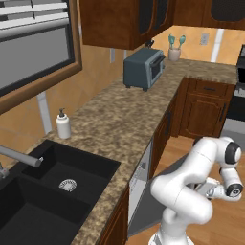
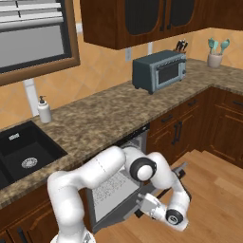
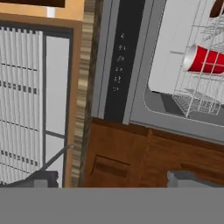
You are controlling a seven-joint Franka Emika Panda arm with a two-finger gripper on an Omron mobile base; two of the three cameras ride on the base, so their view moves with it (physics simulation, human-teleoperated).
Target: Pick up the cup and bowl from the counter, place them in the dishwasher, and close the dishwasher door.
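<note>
In the left base view the arm is folded low in front of the cabinets, and the dishwasher door hangs part open just beside it, below the edge of the speckled bench; up and away from the end effector stand the toaster oven and the soap dispenser, with the black sink nearer. In the right base view the end effector sits low, close to the outer edge of the lowered dishwasher door, its opening hard to make out here. In the hand view the two tips at the bottom stand wide apart with nothing between them; ahead and to one side the red cup lies on its side in the silvery wire rack of the dishwasher, and a dark reddish-brown curve at the corner is probably the bowl. Only closing seems left. The risk: pushing the door from a poor angle, the empty fingers could slip off its edge or snag the rack, leaving it ajar.
</note>
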